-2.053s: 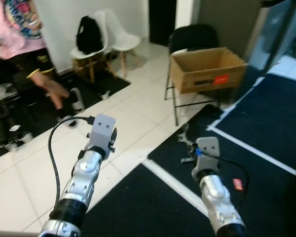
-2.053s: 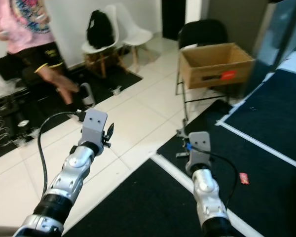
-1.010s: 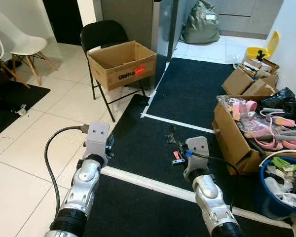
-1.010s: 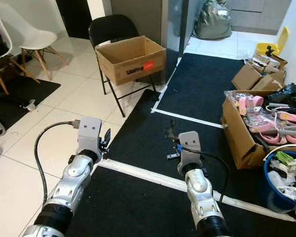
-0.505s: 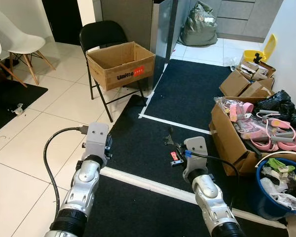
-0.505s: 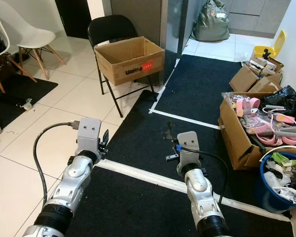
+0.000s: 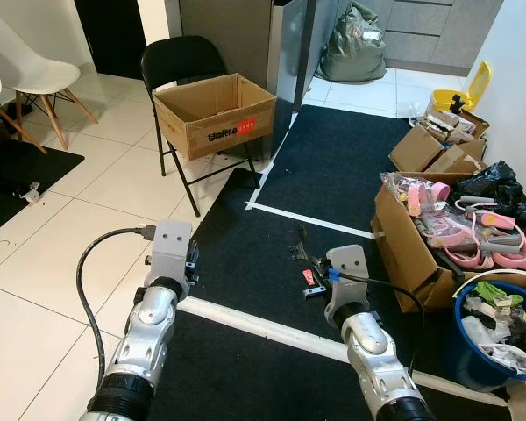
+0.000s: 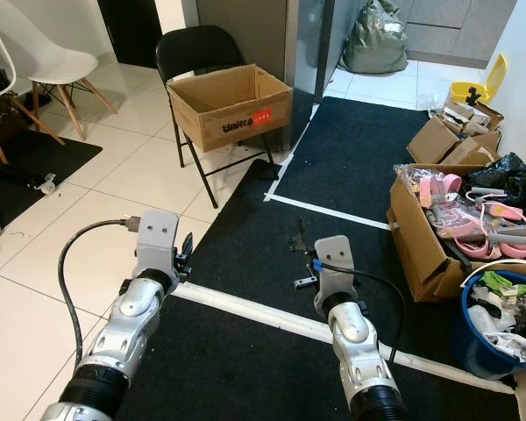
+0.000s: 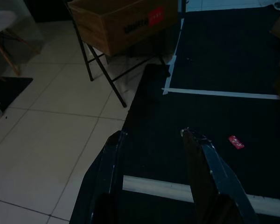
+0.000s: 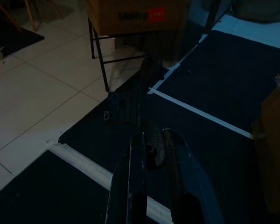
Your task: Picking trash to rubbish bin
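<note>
Picking has begun, by the look of it: a small red wrapper (image 7: 309,276) lies on the black mat (image 7: 351,167), just ahead of the right gripper (image 10: 154,142), whose fingers sit close together with a dark object between them. The left gripper (image 9: 151,140) hovers over the mat's edge near the white tape line (image 7: 272,324), fingers apart and empty; the wrapper (image 9: 236,142) shows beyond them. A blue bin (image 7: 486,346), already holding rubbish, stands off to the right beside a cardboard box (image 7: 412,254). Carrying and dropping both appear left to do
</note>
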